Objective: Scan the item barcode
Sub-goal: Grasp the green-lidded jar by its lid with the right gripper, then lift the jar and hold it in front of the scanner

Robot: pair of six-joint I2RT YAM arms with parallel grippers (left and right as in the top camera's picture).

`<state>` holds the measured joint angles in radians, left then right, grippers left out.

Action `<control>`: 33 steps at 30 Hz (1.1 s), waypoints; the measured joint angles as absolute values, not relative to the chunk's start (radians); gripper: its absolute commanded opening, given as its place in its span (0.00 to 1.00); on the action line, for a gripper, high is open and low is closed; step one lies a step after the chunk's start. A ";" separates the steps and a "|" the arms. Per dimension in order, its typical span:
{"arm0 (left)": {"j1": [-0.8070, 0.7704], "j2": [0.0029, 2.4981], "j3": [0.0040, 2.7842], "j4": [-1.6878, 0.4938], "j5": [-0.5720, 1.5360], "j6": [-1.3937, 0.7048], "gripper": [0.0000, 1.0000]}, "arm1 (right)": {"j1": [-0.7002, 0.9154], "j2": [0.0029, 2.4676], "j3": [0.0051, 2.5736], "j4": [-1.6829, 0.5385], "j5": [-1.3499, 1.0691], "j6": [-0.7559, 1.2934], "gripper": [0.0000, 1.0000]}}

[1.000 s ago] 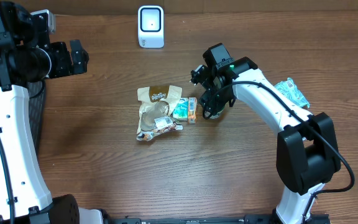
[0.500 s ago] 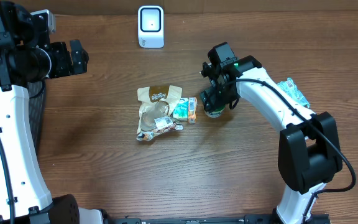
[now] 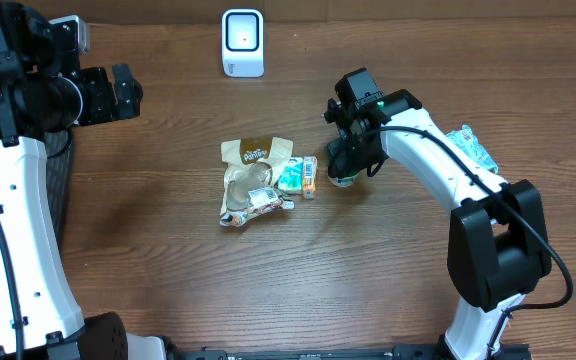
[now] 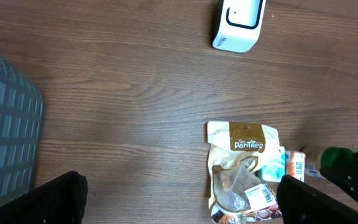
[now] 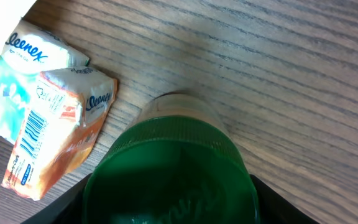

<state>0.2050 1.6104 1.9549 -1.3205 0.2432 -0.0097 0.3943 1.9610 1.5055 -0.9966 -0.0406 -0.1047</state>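
Wood table (image 3: 168, 280): green-capped bottle (image 5: 169, 168) between right jaws, possibly gripped.

Holds the left arm (image 3: 18, 200) up along the 9 o'clock edge of the overhead view, white link rising to a black wrist at 10 o'clock, with the left gripper (image 3: 126, 92) pointing toward 3 o'clock and spread wide, both fingers (image 4: 55, 199) dark at the bottom corners of its wrist view. Reaches the right arm (image 3: 428, 165) from a base at 5 o'clock up and inward, wrist tipped down just off centre toward 2 o'clock. Sets the right gripper (image 3: 345, 168) with jaws apart astride a green bottle cap (image 5: 169, 168), firm contact not discernible
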 measured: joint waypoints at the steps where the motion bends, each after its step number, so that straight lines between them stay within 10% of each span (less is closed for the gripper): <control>1: 0.205 1.610 1.955 -1.320 0.243 -0.010 1.00 | 0.394 1.961 1.508 -1.006 -0.047 -0.105 0.43; 17: 0.205 1.610 1.955 -1.320 0.243 -0.010 1.00 | 0.195 1.890 1.819 -1.138 -1.010 -0.104 0.26; 33: 0.205 1.610 1.955 -1.320 0.244 -0.009 1.00 | 0.184 1.890 1.819 -1.108 -1.196 -0.077 0.23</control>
<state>0.2050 1.6104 1.9549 -1.3205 0.2436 -0.0093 0.1844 1.8896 1.8194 -1.1080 -1.1957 -0.0769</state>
